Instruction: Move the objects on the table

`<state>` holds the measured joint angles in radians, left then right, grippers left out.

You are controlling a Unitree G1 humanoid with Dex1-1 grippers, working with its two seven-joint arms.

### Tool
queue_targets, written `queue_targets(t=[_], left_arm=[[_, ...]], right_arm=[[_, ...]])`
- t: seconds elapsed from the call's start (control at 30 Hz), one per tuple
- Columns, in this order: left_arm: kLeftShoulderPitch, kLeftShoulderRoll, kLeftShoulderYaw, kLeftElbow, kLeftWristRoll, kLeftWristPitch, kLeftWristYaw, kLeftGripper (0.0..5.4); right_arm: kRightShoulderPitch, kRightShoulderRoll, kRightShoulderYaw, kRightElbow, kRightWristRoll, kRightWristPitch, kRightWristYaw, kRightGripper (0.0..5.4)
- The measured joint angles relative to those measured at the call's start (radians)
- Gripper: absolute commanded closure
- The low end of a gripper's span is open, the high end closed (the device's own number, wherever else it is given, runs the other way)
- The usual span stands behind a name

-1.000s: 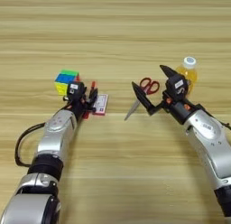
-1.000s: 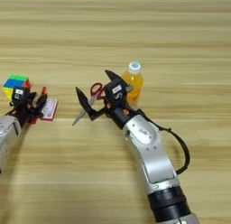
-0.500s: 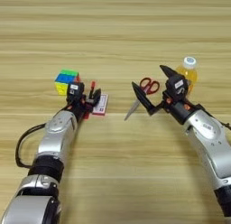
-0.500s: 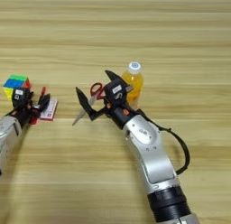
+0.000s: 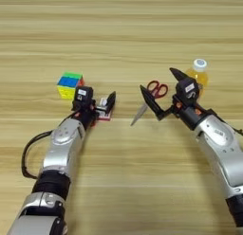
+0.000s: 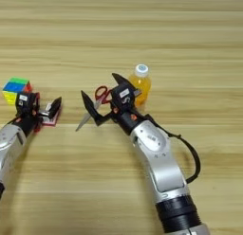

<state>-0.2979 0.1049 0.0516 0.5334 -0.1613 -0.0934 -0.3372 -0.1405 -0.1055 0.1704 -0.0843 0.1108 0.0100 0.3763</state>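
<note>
Left pincer has spread wider over the red-white card (image 5: 104, 115) at centre-left; right pincer (image 5: 163, 93) stays spread over the red-handled scissors (image 5: 151, 95).

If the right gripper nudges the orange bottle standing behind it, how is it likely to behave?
The orange bottle stands upright and is taller than wide, so a high push would probably tip it. It looks full of drink, so probably fairly heavy for its size. Its round body would likely roll once down. The right gripper, open, sits just in front of it, above the scissors.
</note>
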Motion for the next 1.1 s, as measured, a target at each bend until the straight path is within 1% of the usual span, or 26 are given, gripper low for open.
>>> queue_targets(t=[0.07, 0.1, 0.5, 0.67, 1.1], left_arm=[[0.002, -0.003, 0.0, -0.006, 0.0, -0.001, 0.0, 0.18], [0.004, -0.006, 0.001, -0.014, -0.002, -0.003, -0.001, 0.03], [0.018, -0.012, 0.004, -0.064, -0.007, -0.027, -0.011, 0.0], [0.025, -0.013, 0.012, -0.086, -0.019, -0.03, -0.012, 0.0], [0.032, -0.013, 0.036, -0.118, -0.023, -0.046, 0.0, 0.0]], right_arm=[[0.0, 0.0, -0.002, -0.005, 0.0, 0.0, 0.0, 0.0], [0.001, 0.0, -0.003, -0.029, 0.0, 0.0, 0.0, 0.0], [0.008, -0.009, -0.026, -0.119, 0.0, -0.001, -0.012, 0.0], [0.007, -0.02, -0.065, -0.145, 0.001, -0.002, -0.028, 0.0], [-0.008, -0.048, -0.168, -0.138, 0.018, -0.003, -0.065, 0.0]])
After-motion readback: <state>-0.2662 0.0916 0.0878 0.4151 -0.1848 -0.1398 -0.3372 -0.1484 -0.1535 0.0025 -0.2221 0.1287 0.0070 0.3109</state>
